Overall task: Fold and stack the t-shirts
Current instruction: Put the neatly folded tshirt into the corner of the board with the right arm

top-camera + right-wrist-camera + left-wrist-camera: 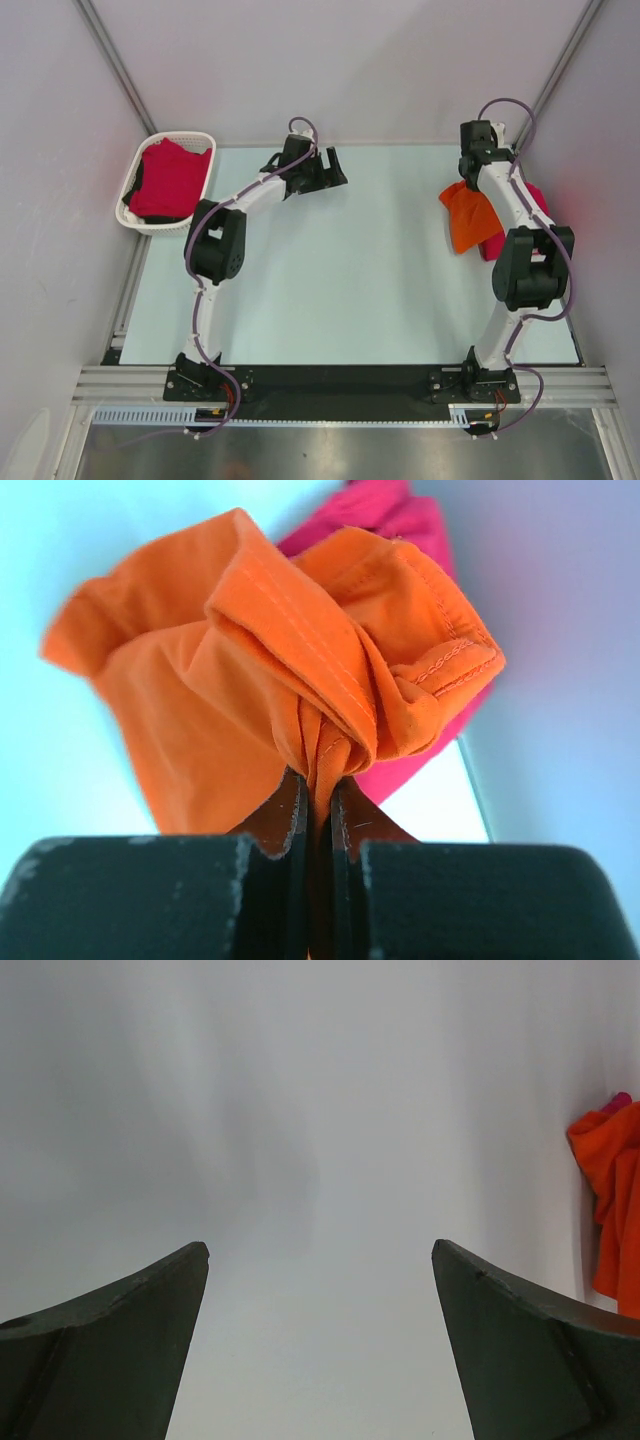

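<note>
Left end effector hangs over the far middle part of the table, fingers spread wide and nothing between them. In the left wrist view the left end effector has its two dark fingers well apart over bare pale surface. To its left, at the table's far left corner, sits a white lattice basket. A crimson-pink t-shirt lies bunched in the basket, with a dark patch at its left side that is too small to make out. The middle of the table carries nothing but the left arm's shadow.

Further right, the right end effector reaches toward the far right part of the table. The right wrist view shows the right end effector with its fingers pressed together on a gathered fold of the orange t-shirt. The cloth bunches and twists just past the tips, a stitched hem curling on the right. From above, the orange t-shirt spreads out below the end effector, near the table's right edge. It overlaps a second crimson-pink t-shirt, which shows behind and to the right of the orange one. Whether the orange cloth is lifted clear I cannot tell. The left wrist camera catches the orange t-shirt at its right edge
</note>
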Controlling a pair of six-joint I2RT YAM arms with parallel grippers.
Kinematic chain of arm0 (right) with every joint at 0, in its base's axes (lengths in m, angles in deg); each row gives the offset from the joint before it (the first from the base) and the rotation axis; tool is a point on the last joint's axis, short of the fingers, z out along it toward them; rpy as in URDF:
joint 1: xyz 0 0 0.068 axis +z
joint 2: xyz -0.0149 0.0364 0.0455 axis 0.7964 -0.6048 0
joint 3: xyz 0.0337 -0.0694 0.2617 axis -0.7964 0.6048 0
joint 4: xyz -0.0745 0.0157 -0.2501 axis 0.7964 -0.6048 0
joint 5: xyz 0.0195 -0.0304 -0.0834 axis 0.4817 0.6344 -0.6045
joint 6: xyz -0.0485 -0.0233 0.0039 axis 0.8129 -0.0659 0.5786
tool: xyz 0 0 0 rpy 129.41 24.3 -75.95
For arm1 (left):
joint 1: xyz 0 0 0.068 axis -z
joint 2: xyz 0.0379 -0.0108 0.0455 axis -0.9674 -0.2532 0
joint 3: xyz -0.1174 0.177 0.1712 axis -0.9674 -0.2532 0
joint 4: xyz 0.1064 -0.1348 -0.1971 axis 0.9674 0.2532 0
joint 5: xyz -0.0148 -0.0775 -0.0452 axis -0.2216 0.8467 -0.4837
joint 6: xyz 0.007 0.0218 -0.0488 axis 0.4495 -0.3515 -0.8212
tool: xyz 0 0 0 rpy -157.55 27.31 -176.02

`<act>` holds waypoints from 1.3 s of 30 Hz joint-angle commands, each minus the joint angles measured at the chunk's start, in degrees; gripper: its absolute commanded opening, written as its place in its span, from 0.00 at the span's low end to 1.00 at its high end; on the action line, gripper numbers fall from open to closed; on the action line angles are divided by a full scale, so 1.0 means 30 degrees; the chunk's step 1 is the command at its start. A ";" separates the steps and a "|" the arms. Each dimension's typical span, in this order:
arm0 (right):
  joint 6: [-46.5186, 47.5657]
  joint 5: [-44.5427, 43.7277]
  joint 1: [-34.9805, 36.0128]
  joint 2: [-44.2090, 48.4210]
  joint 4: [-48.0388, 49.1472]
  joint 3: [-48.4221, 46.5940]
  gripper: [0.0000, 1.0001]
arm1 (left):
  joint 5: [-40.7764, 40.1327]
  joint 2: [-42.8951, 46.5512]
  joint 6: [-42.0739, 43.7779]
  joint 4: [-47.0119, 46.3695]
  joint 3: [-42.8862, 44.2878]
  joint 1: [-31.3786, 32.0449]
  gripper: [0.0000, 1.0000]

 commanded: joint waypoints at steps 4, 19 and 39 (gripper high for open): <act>0.0609 -0.3799 -0.1631 -0.0504 0.0944 -0.0009 0.00 | 0.0565 0.0091 0.0249 -0.0526 0.0634 0.0213 1.00; -0.0185 -0.4035 -0.5975 -0.2967 0.2200 -0.1885 0.00 | 0.0390 0.0032 0.0483 -0.0409 0.0282 0.0301 1.00; -0.1502 -0.6345 -0.5099 -0.4494 0.1935 -0.3089 1.00 | 0.0273 0.0062 0.0777 0.0148 0.0106 0.0302 1.00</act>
